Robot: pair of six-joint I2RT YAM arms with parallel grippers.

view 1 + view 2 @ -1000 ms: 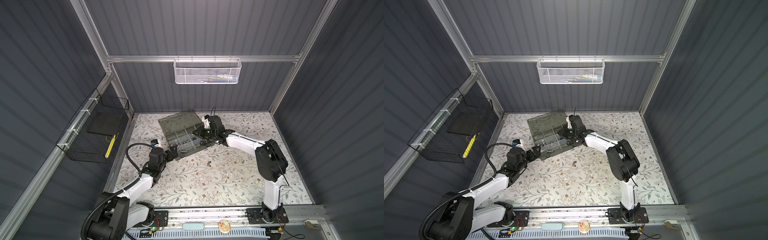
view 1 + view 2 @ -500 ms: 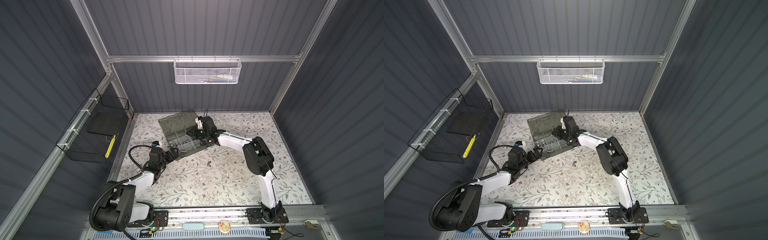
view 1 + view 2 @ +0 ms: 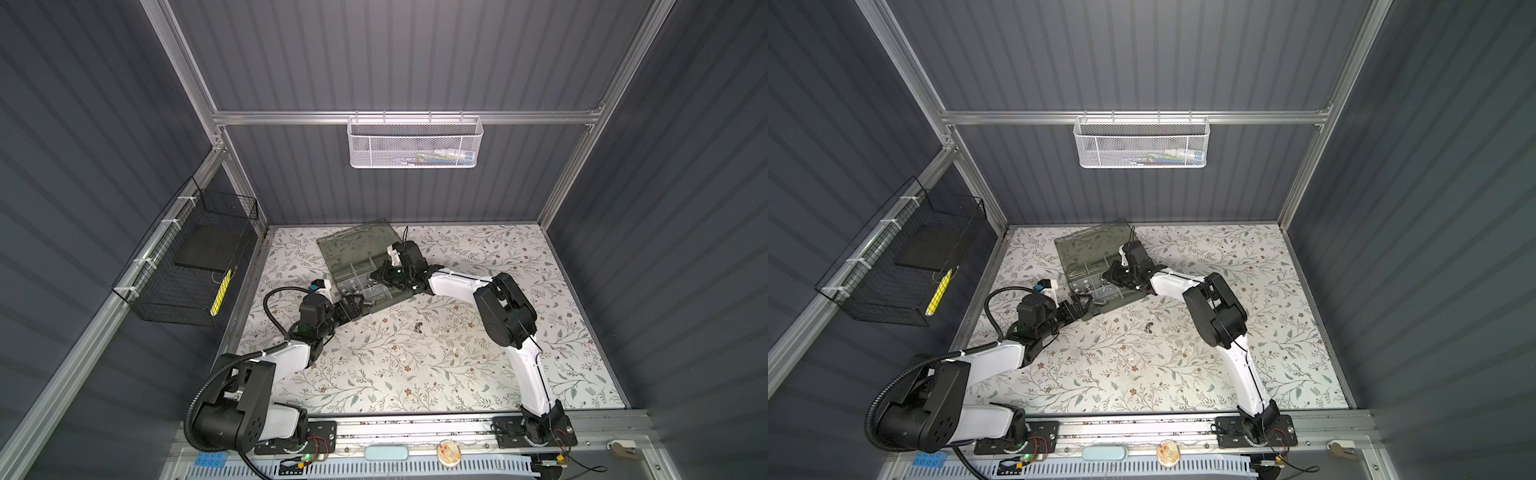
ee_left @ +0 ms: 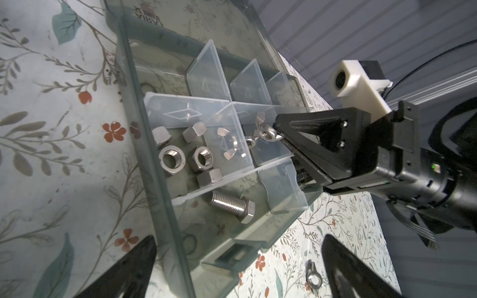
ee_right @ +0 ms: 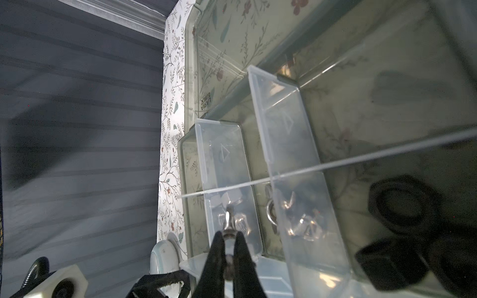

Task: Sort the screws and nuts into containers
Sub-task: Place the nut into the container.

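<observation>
Delivering 1 shiny silver wing nut (image 4: 267, 134), pinched in the closed right gripper (image 4: 280, 134) above the flat grey-green plastic organizer case (image 4: 151, 165), over the compartment (image 4: 268, 152) beside 5 silver hex nuts (image 4: 202, 161). Calls next, probably, for releasing squarely inside that compartment. Holds the left gripper (image 4: 240, 240) wide and empty at the case's corner.

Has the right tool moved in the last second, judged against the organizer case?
Yes. The right tool, holding a wing nut, moved further over the organizer case, toward the black wire basket side.

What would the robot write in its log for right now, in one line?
right gripper: shut on wing nut, over organizer case | left gripper: open, empty, beside case | table: one loose wing nut
</observation>
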